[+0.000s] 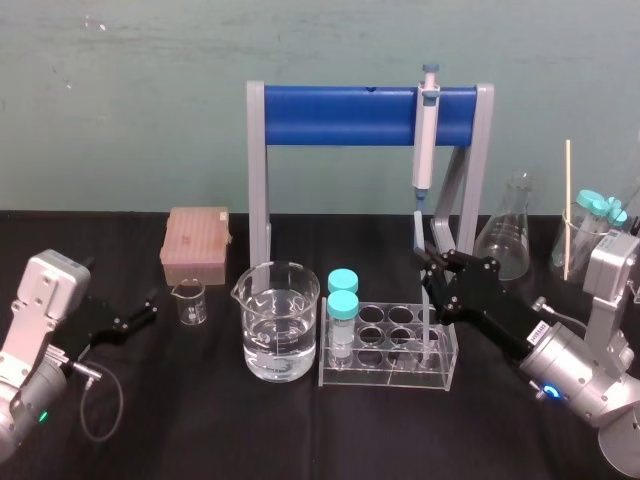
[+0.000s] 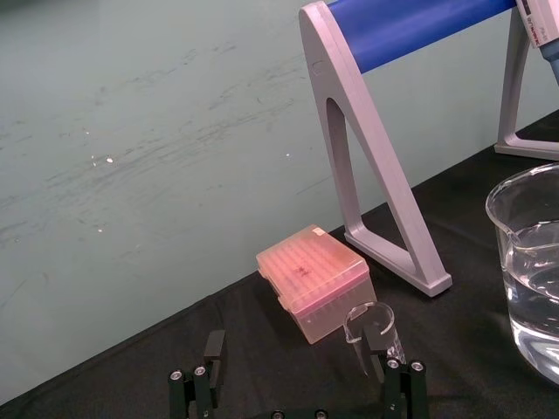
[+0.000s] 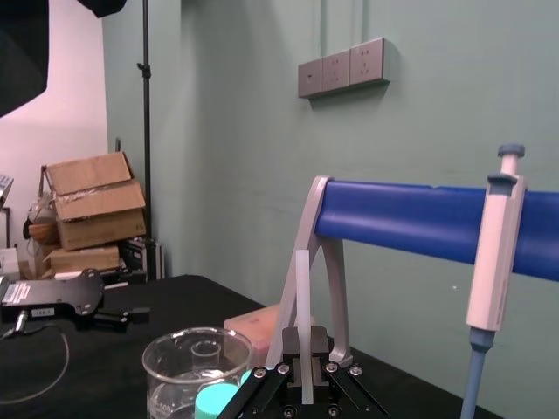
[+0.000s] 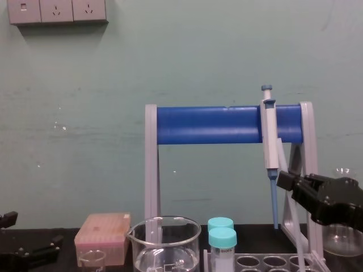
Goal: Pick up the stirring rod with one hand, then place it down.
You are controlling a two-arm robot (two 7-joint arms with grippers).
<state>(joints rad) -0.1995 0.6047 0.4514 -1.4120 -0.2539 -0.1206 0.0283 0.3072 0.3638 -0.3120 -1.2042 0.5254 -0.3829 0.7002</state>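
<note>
Two black grippers are at the table, but just one is doing the job. The right gripper [image 1: 436,278] reaches in from 4 o'clock of the clear rack [image 1: 388,372]. Its fingers are pressed together on the stirring rod [image 3: 302,297], pinching it partway up. The rod stands almost straight up. Its top pokes out above the fingers, close beside the pipette [image 1: 426,140], above its tip. The pipette hangs on the blue stand [image 1: 340,115] at 12 o'clock of the rack. The rod's low end goes down into the 3 o'clock end of the rack. I cannot tell if it touches the bottom.

Standing in a hole stops a thin round rod from rolling off, and it leaves the side free to grab. I think the grab is made and the set-down comes next. It should go straight down and slowly, so the rod does not bump the rack or the pipette.

The big beaker [image 1: 280,320] of water sits at 9 o'clock of the rack. The left gripper [image 1: 143,312] waits at 9 o'clock of the small beaker [image 1: 189,302], fingers spread wide and holding nothing.
</note>
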